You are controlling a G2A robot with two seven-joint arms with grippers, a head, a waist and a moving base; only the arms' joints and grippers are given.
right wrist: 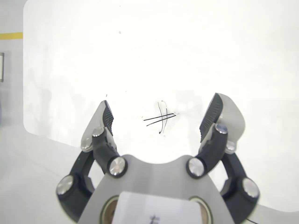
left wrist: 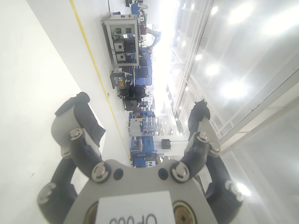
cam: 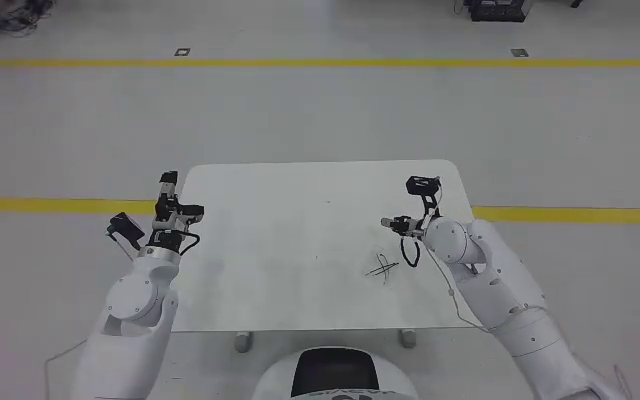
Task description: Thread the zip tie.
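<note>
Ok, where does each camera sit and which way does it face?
Top view: above the arms, looking down at the table and zip ties; both arms show.
Left wrist view: on the left wrist, facing out across the hall; its open left gripper shows.
Right wrist view: on the right wrist, facing down at the table; its open right gripper shows.
Shared: top and right wrist views both show the zip ties.

Your top view looks down on the table from above, the right wrist view faces the same zip ties from nearer, the left aims off into the hall.
</note>
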